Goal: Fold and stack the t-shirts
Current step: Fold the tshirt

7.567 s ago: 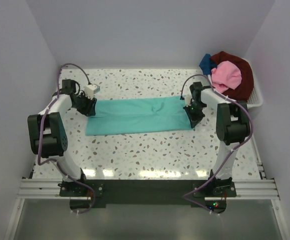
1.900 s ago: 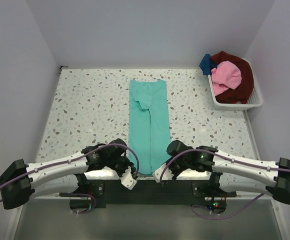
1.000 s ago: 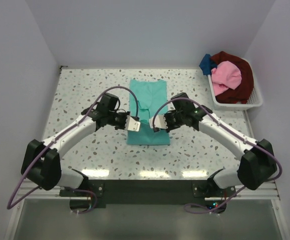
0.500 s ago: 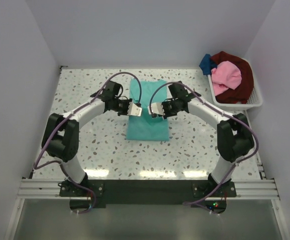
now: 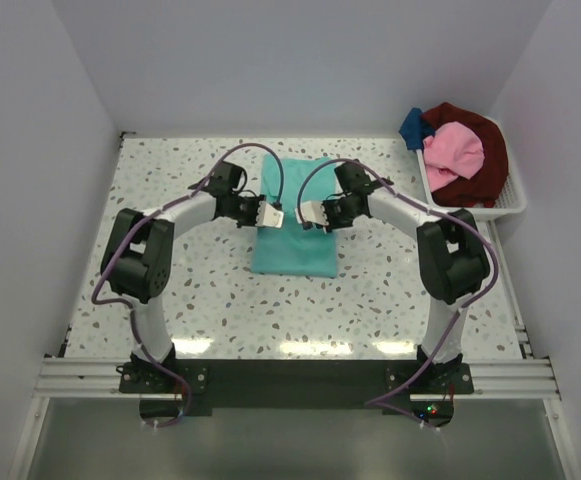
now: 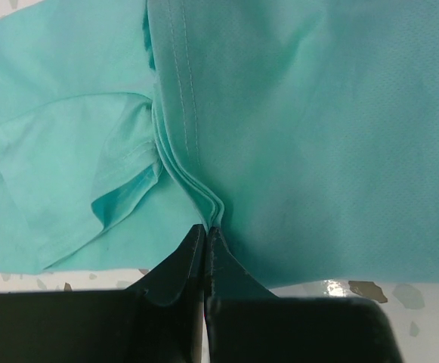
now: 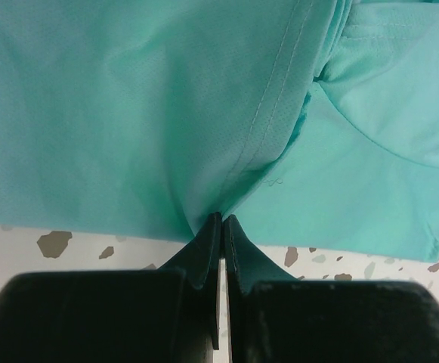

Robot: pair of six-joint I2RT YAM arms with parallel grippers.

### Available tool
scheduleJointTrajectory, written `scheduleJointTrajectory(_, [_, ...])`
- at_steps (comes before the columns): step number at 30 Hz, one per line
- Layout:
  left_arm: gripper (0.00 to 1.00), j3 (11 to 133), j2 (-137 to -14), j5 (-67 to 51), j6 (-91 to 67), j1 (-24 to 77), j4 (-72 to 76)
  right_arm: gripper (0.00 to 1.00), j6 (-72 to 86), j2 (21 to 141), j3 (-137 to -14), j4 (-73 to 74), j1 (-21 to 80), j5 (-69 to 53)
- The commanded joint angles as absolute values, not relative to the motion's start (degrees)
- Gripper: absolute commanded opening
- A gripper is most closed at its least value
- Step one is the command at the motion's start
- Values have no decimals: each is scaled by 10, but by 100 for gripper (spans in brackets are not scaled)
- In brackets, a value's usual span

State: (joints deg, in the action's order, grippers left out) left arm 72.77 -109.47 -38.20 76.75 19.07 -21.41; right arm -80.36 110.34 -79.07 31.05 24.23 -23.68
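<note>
Teal-green t-shirt (image 5: 292, 248), soft stitched knit, pinched by left hand (image 6: 205, 231) and right hand (image 7: 221, 220)

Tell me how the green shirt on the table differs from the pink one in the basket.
The green shirt lies flat, partly folded, on the table; the pink shirt sits crumpled in the basket. The left gripper and right gripper pinch the green shirt; neither holds the pink shirt. Both are plain, soft fabric.

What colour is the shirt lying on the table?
The soft fabric t-shirt is plain teal-green; the left wrist view shows it best.
</note>
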Motion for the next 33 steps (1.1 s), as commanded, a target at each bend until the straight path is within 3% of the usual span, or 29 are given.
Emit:
scheduleJointTrajectory(1, [0, 750, -1099, -397, 780, 184, -172, 0, -820, 1102, -809, 289, 235, -253])
scheduleJointTrajectory(6, [0, 753, -1110, -396, 775, 183, -156, 0, -820, 1112, -806, 277, 232, -247])
scheduleJointTrajectory(10, [14, 768, -1132, -384, 766, 183, -160, 9, -803, 1129, -822, 269, 232, -228])
scheduleJointTrajectory(13, [23, 783, -1140, -371, 723, 175, -131, 28, -792, 1123, -817, 265, 233, -207])
scheduleJointTrajectory(14, [33, 789, -1141, -366, 695, 171, -99, 39, -785, 1117, -814, 251, 233, -201])
scheduleJointTrajectory(18, [40, 854, -1131, -385, 533, 123, -104, 55, -721, 1069, -826, 261, 224, -182])
scheduleJointTrajectory(23, [43, 794, -1053, -417, 420, 106, -130, 69, -612, 1022, -864, 364, 230, -203])
scheduleJointTrajectory(27, [47, 681, -958, -472, 455, 121, -154, 63, -577, 960, -805, 403, 260, -232])
scheduleJointTrajectory(28, [47, 662, -948, -472, 472, 127, -169, 57, -574, 938, -789, 405, 269, -230])
scheduleJointTrajectory(33, [47, 549, -901, -439, 563, 177, -177, 48, -570, 897, -677, 378, 336, -202])
